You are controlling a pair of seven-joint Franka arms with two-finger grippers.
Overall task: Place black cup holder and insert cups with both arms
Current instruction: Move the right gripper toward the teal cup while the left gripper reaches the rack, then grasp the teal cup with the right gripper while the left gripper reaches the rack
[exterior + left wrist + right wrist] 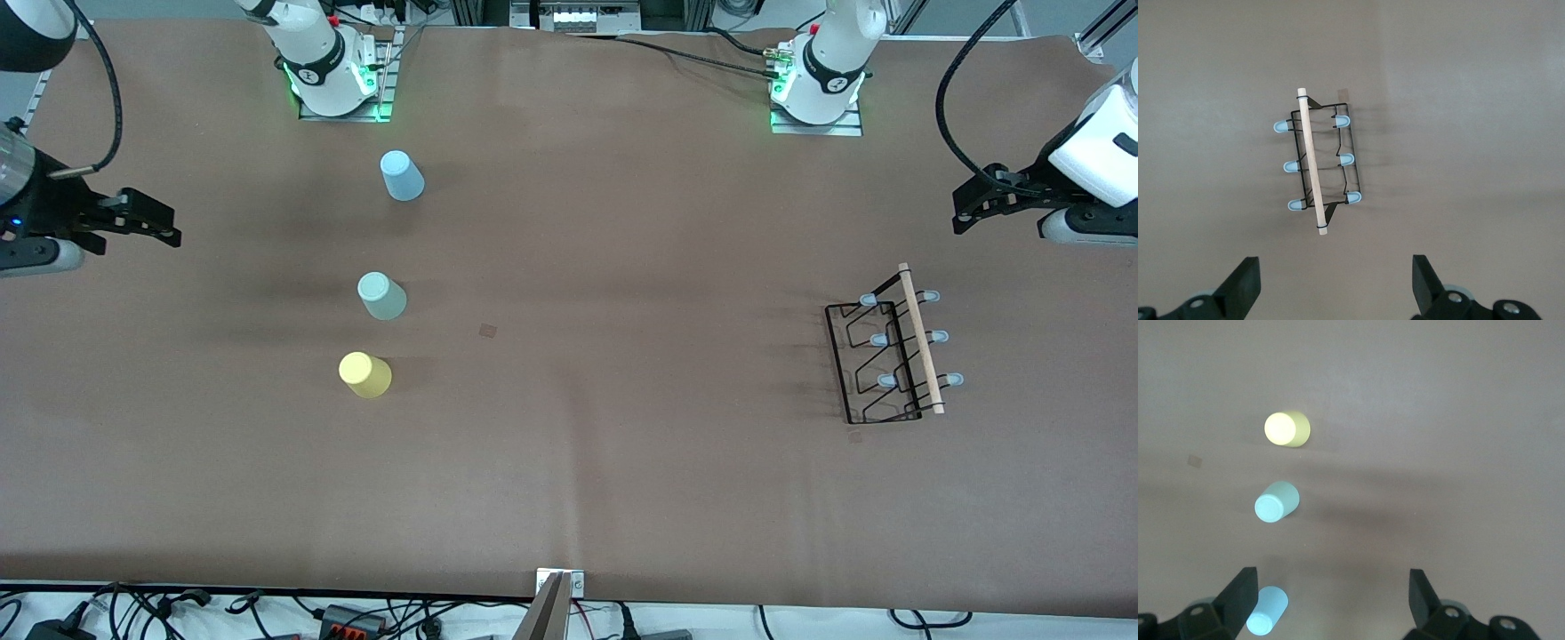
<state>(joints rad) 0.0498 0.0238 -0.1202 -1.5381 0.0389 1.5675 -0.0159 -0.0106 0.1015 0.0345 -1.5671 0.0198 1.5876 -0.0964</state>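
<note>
rack: thin black wire cup holder [880, 364] w/ a light wooden rod handle [918, 338] along its top & six pale blue-grey tipped pegs [953, 380], three per side. Stands on the brown table cover [622, 462], right-centre of the front frame, toward the left arm's end. In the left wrist frame it sits centre, rack [1321, 163] seen from above, rod [1311, 163] crossing the wire frame lengthwise.
yellow cup: small plain tapered yellow plastic cup [364, 374], mouth down, lower-left of centre in the front frame; nearest of the three cups to the front cam. Upper-centre of the right wrist frame [1287, 429].
green cup: pale green tapered plastic cup [382, 296], mouth down, just above the yellow one in the front frame, apart from it. Mid right wrist frame [1276, 502].
blue cup: light blue tapered plastic cup [402, 175], mouth down, upper-left of centre in the front frame, farthest of the three. Bottom edge of the right wrist frame [1267, 611], partly hidden by a finger.
cups layout: rough line, well apart from the rack, toward the right arm's end.
left gripper: black two-finger gripper [965, 213], right edge of the front frame, up in the air over the table's end; fingers [1245, 283] spread wide, nothing held.
right gripper: black two-finger gripper [164, 227], left edge of the front frame, over the table's other end; fingers [1241, 590] spread wide, nothing held.
</note>
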